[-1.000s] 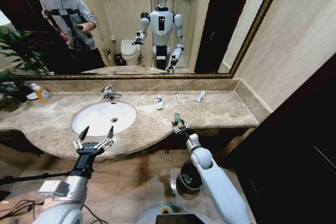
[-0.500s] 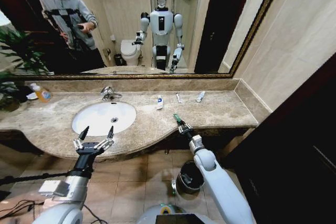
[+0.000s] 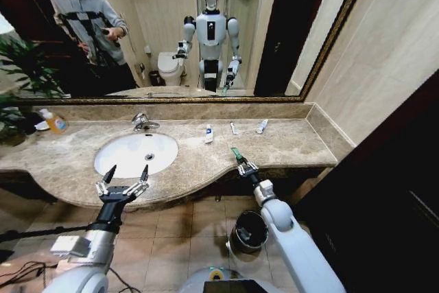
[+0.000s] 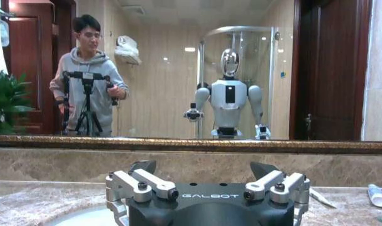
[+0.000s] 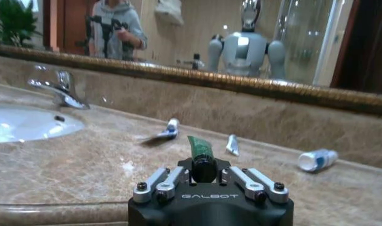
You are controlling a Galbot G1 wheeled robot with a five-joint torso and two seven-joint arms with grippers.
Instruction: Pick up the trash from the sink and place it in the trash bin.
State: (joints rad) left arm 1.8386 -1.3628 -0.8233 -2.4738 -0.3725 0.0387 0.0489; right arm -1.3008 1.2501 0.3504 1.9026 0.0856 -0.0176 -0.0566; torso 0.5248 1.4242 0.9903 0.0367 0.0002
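Right gripper (image 3: 239,158) fingers clenched on dark-green tube (image 3: 235,151) at counter (image 3: 288,143) front edge, not yet binned; three white items left. Left gripper (image 3: 125,175) fingers spread, idle.

The tabletop (image 3: 288,143) is polished beige-brown marble, veined and glossy. The basin (image 3: 130,152) is smooth white glazed ceramic with a shiny chrome tap (image 3: 143,122). The right tool (image 5: 203,165) is matt black with brushed metal fingers, clamped on a glossy green plastic tube (image 5: 199,147). The bin (image 3: 248,231) is dark with a bright metal rim.
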